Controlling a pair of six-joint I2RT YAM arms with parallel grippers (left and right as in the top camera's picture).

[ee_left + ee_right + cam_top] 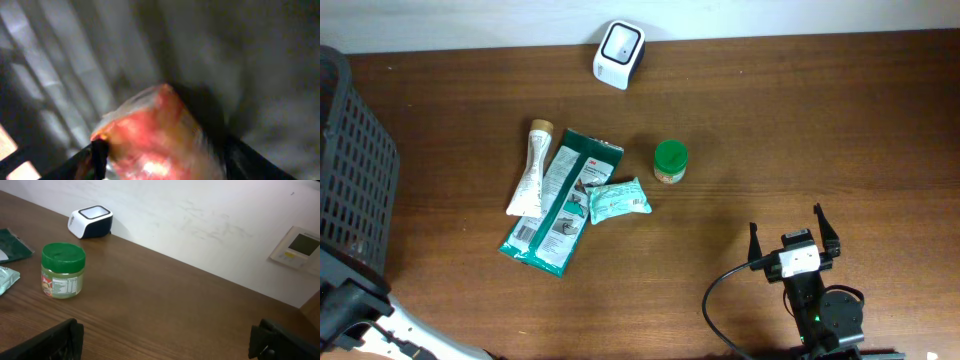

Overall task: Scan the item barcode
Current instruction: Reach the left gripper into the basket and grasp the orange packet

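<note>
Across the dark desk (770, 120), a white scanner (619, 53) is sitting at the far edge, well apart from the black basket (355, 170) on the left. The left jaws are straddling a reddish packet (155, 130), apparently down inside that basket; blur is hiding whether they are actually pinching it. The right jaws are hanging wide and empty. Pickup looks like the step underway. Next, I'd judge, comes lifting the packet and turning its barcode toward the scanner.
</note>
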